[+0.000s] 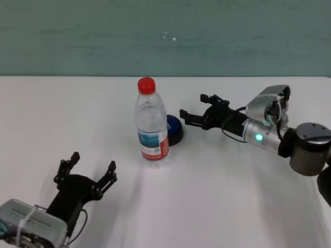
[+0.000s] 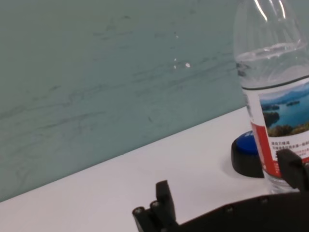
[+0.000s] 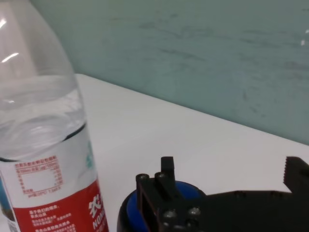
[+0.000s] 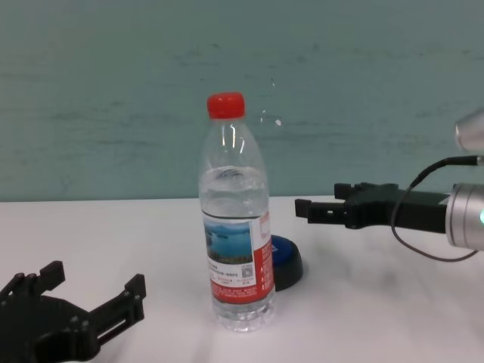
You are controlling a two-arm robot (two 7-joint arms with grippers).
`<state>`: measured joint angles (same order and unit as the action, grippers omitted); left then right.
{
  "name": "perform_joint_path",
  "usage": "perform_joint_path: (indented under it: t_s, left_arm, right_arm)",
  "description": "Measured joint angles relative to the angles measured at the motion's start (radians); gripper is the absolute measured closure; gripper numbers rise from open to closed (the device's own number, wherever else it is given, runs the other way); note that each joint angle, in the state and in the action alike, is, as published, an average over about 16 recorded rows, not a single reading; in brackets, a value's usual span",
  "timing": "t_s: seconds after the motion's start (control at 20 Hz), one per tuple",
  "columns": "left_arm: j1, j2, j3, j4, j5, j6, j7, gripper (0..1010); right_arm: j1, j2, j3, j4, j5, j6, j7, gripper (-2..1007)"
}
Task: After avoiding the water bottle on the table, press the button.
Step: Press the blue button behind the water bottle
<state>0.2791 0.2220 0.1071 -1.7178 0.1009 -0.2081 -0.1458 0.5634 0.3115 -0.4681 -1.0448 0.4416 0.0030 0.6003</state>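
Note:
The water bottle point(image 1: 151, 124) stands upright in the middle of the white table point(image 1: 232, 201), clear with a red cap and a lake label. It also shows in the chest view point(image 4: 234, 227), the left wrist view point(image 2: 277, 92) and the right wrist view point(image 3: 43, 145). The blue button point(image 1: 174, 129) sits just behind and right of the bottle, partly hidden by it. It also shows in the chest view point(image 4: 286, 263), the left wrist view point(image 2: 246, 152) and the right wrist view point(image 3: 181, 195). My right gripper point(image 1: 195, 107) is open, above the table just right of the button. My left gripper point(image 1: 92, 168) is open near the table's front left.
A teal wall point(image 1: 165, 36) rises behind the table's far edge. The right arm's silver forearm point(image 1: 269, 129) reaches in from the right side.

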Motion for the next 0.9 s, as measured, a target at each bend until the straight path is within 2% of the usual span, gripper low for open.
perform_joint_path:
  t_s: [0.9]
  left_arm:
    - [0.000, 0.000, 0.000, 0.000, 0.000, 0.000, 0.000, 10]
  right_arm:
    - [0.033, -0.025, -0.011, 0.094, -0.005, -0.015, 0.030, 1]
